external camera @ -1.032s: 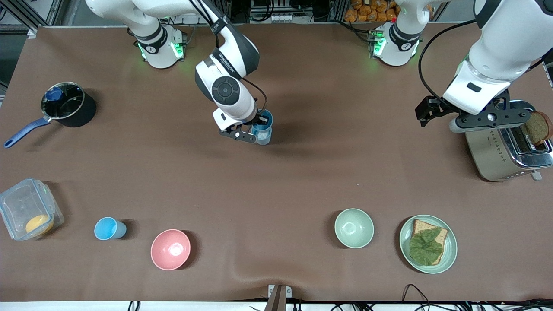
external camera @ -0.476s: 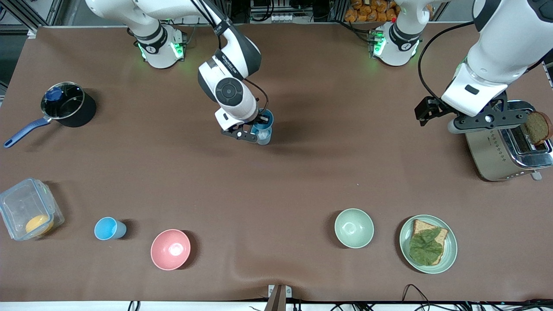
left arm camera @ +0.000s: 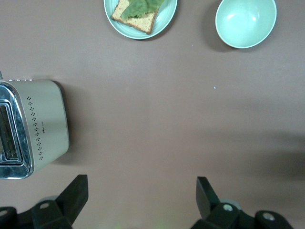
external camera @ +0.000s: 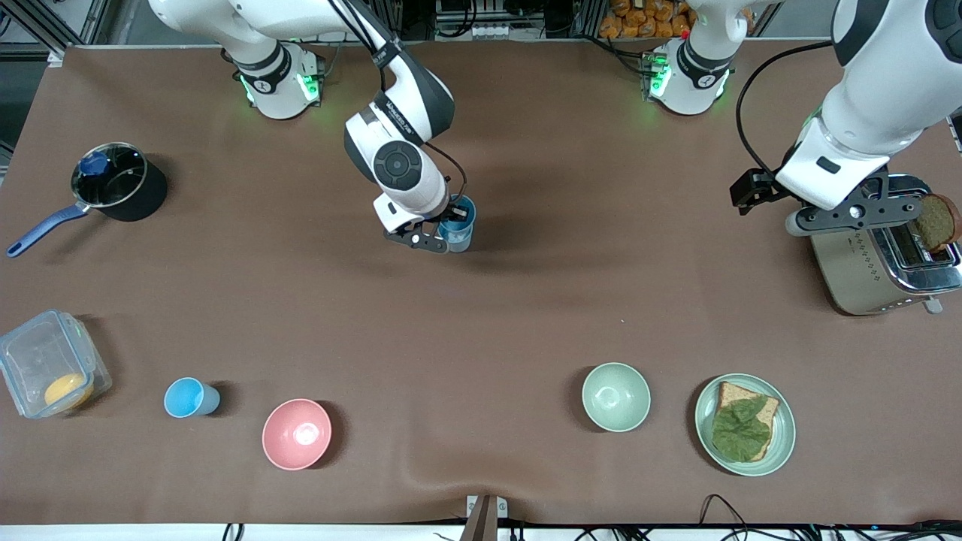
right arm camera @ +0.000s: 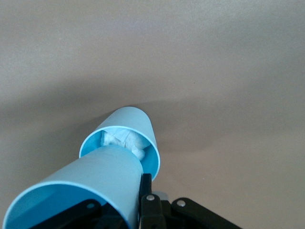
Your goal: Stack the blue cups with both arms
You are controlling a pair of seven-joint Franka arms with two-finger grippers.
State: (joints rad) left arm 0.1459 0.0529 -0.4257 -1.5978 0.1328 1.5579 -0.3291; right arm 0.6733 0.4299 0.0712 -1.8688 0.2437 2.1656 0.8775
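My right gripper [external camera: 440, 229] is shut on a sky-blue cup [external camera: 460, 210] and holds it tilted, its base inside a second blue cup [external camera: 459, 240] standing mid-table toward the robots. In the right wrist view the held cup [right arm camera: 90, 186] fills the space between my right gripper's [right arm camera: 112, 202] jaws, and the standing cup [right arm camera: 143, 129] shows a whitish inside. A third sky-blue cup [external camera: 188, 397] stands alone near the front camera, toward the right arm's end. My left gripper [external camera: 853, 214] hangs open and empty [left arm camera: 141, 191] over the table beside the toaster.
Toaster [external camera: 879, 263] with a bread slice [external camera: 936, 222] at the left arm's end. Pale green bowl [external camera: 615, 396], plate [external camera: 782, 443] with bread, pink bowl [external camera: 297, 433] and a clear box [external camera: 49, 373] line the front. A pot [external camera: 113, 184] sits at the right arm's end.
My right gripper has lowered the held cup deeper into the standing cup. The left arm has drifted slightly toward its own end of the table.
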